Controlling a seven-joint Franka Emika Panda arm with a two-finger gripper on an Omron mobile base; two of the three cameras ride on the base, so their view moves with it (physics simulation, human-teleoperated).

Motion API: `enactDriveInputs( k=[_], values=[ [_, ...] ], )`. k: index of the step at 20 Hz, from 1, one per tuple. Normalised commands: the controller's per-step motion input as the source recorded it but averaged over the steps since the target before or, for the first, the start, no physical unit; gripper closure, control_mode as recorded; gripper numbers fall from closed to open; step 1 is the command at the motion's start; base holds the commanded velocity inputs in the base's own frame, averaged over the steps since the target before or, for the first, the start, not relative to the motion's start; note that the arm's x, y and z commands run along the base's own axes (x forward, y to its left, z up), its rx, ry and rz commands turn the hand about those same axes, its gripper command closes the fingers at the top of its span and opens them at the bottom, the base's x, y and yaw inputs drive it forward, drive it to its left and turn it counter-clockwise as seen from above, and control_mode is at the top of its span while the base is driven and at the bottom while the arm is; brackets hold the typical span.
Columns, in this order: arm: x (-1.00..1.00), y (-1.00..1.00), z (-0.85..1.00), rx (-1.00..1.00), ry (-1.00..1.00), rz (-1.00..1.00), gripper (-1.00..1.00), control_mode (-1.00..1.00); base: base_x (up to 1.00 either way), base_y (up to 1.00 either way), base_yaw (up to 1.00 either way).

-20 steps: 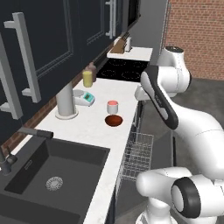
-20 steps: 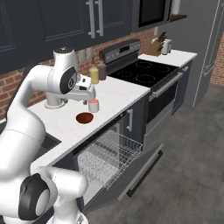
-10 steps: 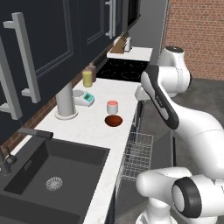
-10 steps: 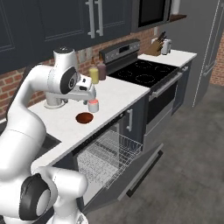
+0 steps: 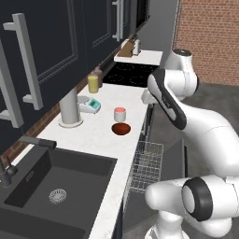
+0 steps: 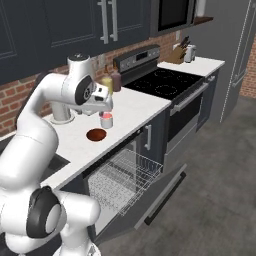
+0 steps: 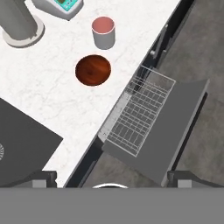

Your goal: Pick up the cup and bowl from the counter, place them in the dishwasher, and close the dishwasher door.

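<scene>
End effector (image 7: 112,177) hangs high over the front edge of the table (image 7: 52,109), looking straight down; the two dark fingertips (image 7: 41,178) stand far apart at the bottom corners of the hand view, so the jaws are wide and nothing sits between them. From the right base view the end effector (image 6: 102,98) sits high up and well in front of the cup (image 6: 106,120), not touching it.

Cup (image 7: 103,32): white, pinkish inside, upright on the table, also seen from the left base view (image 5: 120,114). Bowl (image 7: 92,70): dark red-brown, upright, just beside the cup on the side nearer the sink, with a small gap between them. Same pair in the left base view, bowl (image 5: 121,129) nearer the camera; bowl (image 6: 96,134) likewise in the right base view.

Dishwasher (image 6: 117,187) sits below the table edge, close to the bowl. Dishwasher door (image 7: 175,131) is partly open, sloping up at an angle. Wire rack (image 7: 138,116) is pulled out over the door; no dishes seen in it.

Elsewhere on the table: tall grey cylinder (image 5: 70,108) on a round base, a small white and teal device (image 5: 90,105) beside it, a yellow jar (image 5: 93,84) near the wall. Black sink (image 5: 51,186) lies at the near end, black cooktop (image 5: 128,74) at the far end.
</scene>
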Motion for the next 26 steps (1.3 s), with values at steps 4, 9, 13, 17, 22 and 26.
enactDriveInputs(
  k=[4, 9, 13, 17, 22, 26],
  values=[
    [0.73, -0.18, -0.13, 0.08, 0.01, 0.00, -1.00, -1.00, 0.00, 0.00, 0.00],
    [0.79, -0.05, -0.27, 0.09, 0.02, 0.00, -1.00, -1.00, 0.00, 0.00, 0.00],
    [0.71, 0.00, -0.40, 0.05, 0.00, 0.00, -1.00, -1.00, 0.00, 0.00, 0.00],
    [0.88, 0.12, -0.52, 0.00, 0.00, 0.00, -1.00, -1.00, 0.00, 0.00, 0.00],
    [0.78, 0.09, -0.51, 0.00, 0.00, 0.00, -1.00, -1.00, 0.00, 0.00, 0.00],
    [0.61, 0.14, -0.49, 0.00, 0.00, 0.00, -1.00, -1.00, 0.00, 0.00, 0.00]
  ],
)
